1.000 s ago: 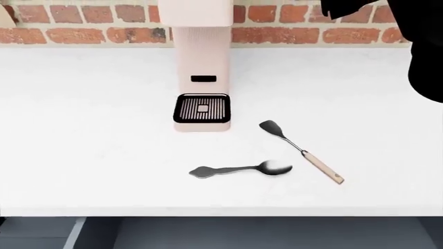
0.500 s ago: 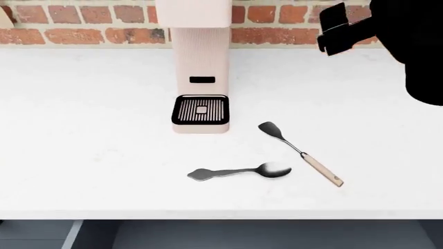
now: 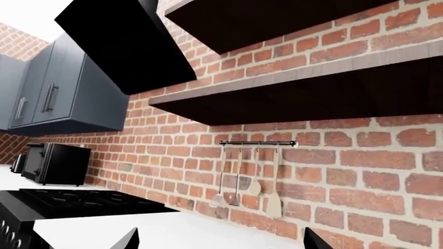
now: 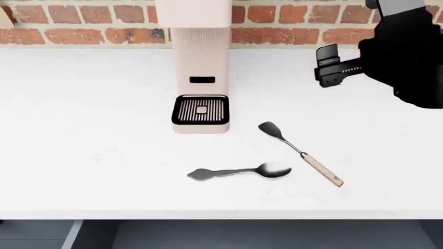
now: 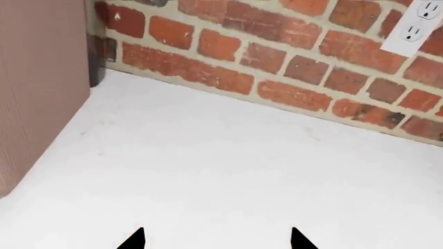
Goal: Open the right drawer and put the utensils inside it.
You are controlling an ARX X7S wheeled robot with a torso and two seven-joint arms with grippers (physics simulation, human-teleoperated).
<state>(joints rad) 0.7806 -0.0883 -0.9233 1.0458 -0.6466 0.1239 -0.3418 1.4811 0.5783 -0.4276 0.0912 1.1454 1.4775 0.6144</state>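
With jaws of the right gripper (image 4: pixel 325 66) spread and empty above the worktop (image 4: pixel 90 155), best to lower over the spatula (image 4: pixel 300 152) beside the spoon (image 4: pixel 239 171), then close across its wooden handle; right drawer (image 4: pixel 277 234) seemingly open below.

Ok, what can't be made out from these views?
- Slate blue-grey right drawer: head view shows only a strip below the white counter; handle cut off, open or shut unclear.
- Left gripper: left wrist view shows only two fingertips; absent from head view.
- All-metal dark spoon and wooden-handled spatula: outside both wrist views.
- Right gripper: black, jaw gap unreadable in head view.
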